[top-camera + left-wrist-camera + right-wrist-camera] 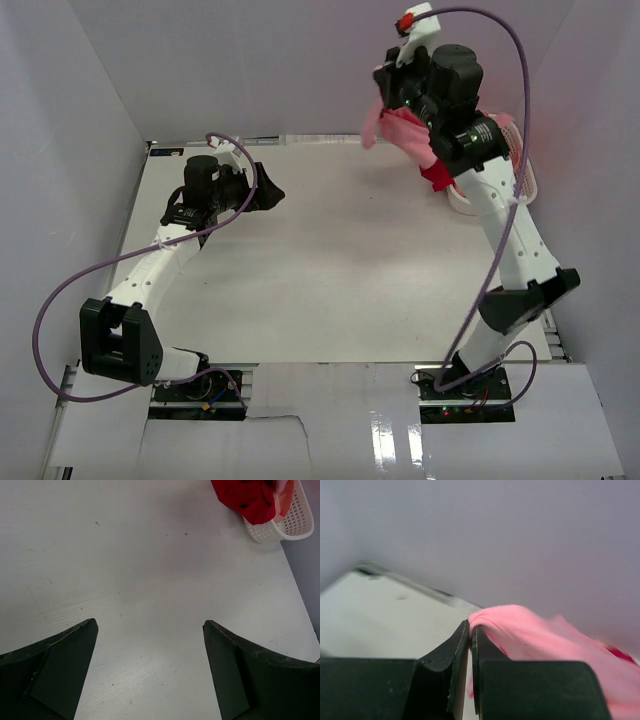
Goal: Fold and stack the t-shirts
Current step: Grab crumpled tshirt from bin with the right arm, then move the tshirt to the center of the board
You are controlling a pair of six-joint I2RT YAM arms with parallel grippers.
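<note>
My right gripper (pixel 384 98) is raised high at the back right and shut on an edge of the pink t-shirt (pixel 405 130). The shirt hangs bunched from the gripper (pixel 470 625), and its cloth (pixel 535 635) drapes away to the right. The deep red t-shirt (pixel 435 175) hangs out of the white basket (pixel 528 185) below it. In the left wrist view the red shirt (pixel 245 497) lies over the basket rim (pixel 295 522), with the peach-salmon shirt (pixel 286 494) inside. My left gripper (pixel 268 190) is open and empty well above the table (pixel 150 625), at the back left.
The white table (pixel 330 280) is enclosed by pale walls at the back and on both sides. The basket stands at the table's right edge, against the wall. Purple cables loop from both arms.
</note>
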